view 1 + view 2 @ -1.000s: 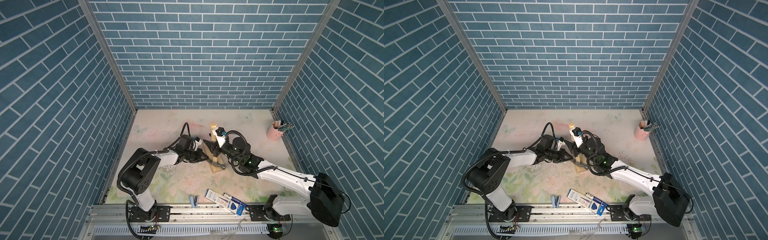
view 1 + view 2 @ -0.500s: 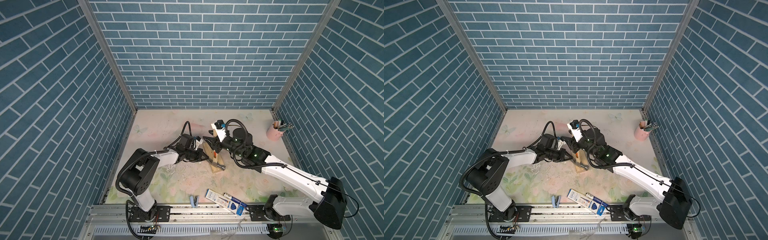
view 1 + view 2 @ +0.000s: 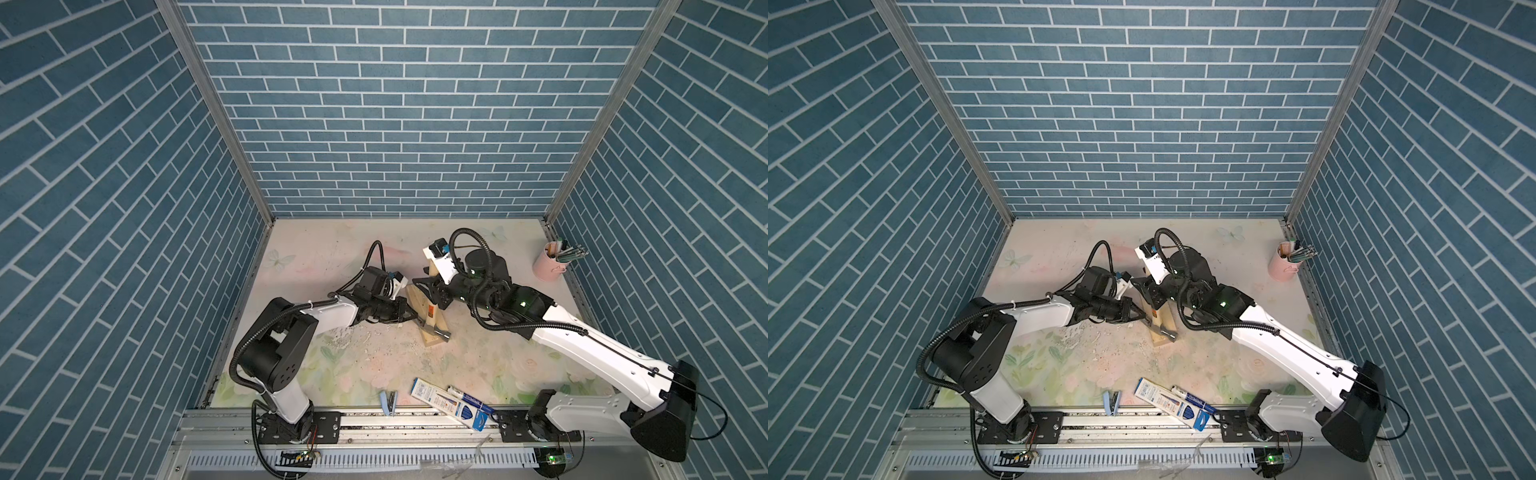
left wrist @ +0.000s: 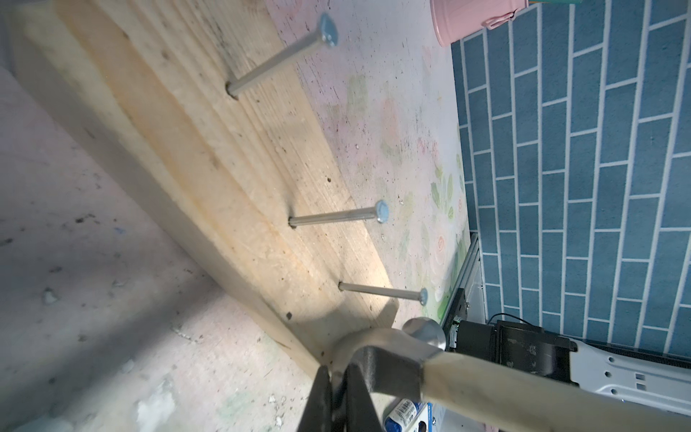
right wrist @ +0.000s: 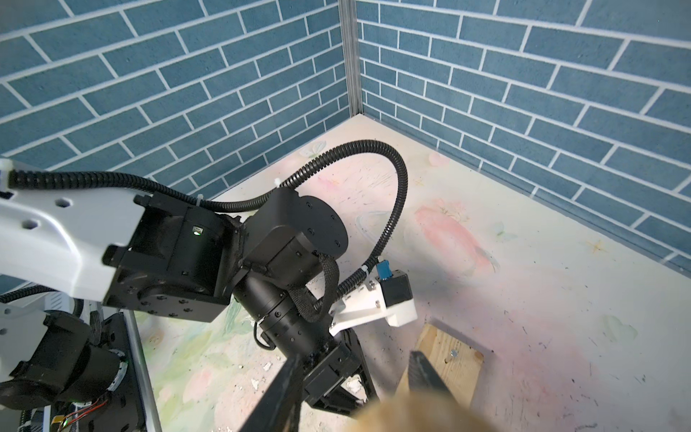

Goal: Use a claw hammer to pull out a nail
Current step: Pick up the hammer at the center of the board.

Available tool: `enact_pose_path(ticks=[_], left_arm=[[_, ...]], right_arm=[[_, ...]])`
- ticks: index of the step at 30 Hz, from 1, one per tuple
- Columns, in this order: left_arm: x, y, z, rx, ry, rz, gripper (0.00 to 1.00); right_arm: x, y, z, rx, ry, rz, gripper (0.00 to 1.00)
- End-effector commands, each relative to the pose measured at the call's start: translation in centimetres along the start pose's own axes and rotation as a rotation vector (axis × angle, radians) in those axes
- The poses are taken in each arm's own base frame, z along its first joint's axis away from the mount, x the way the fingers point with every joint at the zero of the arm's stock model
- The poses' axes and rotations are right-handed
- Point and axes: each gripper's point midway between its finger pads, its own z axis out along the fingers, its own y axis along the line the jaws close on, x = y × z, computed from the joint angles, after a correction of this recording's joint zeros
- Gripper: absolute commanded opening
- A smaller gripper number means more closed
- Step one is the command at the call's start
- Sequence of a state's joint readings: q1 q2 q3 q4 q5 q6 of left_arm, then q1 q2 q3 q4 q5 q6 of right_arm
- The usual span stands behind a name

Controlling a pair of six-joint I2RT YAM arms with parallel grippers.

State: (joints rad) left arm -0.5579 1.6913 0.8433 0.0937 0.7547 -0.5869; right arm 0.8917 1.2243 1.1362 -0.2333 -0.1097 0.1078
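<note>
Right gripper (image 3: 433, 291) has moved up and back, astride the hammer (image 3: 431, 311) handle, grip unconfirmed; left gripper (image 3: 409, 312) closed at its head; nails (image 4: 336, 217) undrawn.

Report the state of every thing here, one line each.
wooden block, lying flat.
nails, three upright in it, partly driven.
claw hammer, head at the block's end, hooking none.
right pincer, closed on the hammer's handle.
left pincer, shut, tips by the hammer head.
pink cup, upright, holding pens.
</note>
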Motion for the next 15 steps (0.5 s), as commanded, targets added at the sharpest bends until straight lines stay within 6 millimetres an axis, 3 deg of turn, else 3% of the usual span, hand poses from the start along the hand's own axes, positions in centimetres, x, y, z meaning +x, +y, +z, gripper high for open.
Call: enact_pose_path(ticks=[1, 15], left_arm=[[0.0, 2.4, -0.4, -0.135, -0.016, -0.011, 0.03], [0.0, 2.8, -0.8, -0.184, -0.01, 0.01, 0.02]], right_arm=[[0.8, 0.4, -1.1, -0.012, 0.071, 0.024, 0.46], [1.9, 0.2, -3.0, 0.01, 0.192, 0.002, 0.43]])
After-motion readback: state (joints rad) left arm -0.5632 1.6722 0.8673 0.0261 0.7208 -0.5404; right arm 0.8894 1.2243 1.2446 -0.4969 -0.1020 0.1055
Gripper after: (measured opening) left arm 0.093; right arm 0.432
